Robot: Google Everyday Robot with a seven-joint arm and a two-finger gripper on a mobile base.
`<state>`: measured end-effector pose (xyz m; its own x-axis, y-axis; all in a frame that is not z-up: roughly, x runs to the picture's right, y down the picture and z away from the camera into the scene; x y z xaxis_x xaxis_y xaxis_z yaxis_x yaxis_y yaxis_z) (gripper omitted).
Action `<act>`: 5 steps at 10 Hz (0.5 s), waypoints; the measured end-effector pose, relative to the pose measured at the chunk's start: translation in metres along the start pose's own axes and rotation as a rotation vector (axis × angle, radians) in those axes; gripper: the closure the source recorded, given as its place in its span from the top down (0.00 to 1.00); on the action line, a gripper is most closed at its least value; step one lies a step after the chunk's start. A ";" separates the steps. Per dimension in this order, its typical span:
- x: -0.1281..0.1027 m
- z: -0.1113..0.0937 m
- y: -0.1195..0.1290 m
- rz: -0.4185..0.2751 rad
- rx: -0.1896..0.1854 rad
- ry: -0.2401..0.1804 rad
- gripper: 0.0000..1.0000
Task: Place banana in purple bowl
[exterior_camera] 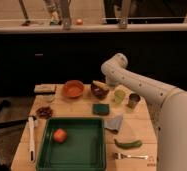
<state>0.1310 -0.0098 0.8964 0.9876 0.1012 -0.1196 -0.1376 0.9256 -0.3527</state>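
The purple bowl point(99, 92) stands at the back middle of the wooden table, right of the orange bowl point(73, 89). The pale-yellow banana point(97, 84) shows at the bowl's upper rim, lying across or just over it. My gripper point(105, 85) hangs down from the white arm's bend, right at the bowl's right rim and next to the banana. I cannot tell whether it touches the banana.
A light-green cup point(119, 95) and a metal cup point(133, 100) stand right of the bowl. A teal sponge point(101, 108), grey cloth point(114, 122), dark green vegetable point(128, 144) and fork point(132, 156) lie in front. A green tray point(82, 150) holds a red fruit point(60, 135).
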 end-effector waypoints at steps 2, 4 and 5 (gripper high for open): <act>0.002 0.004 -0.003 -0.003 0.004 0.024 0.00; 0.004 0.008 -0.008 0.009 -0.001 0.032 0.00; 0.005 0.011 -0.009 0.013 -0.006 0.033 0.00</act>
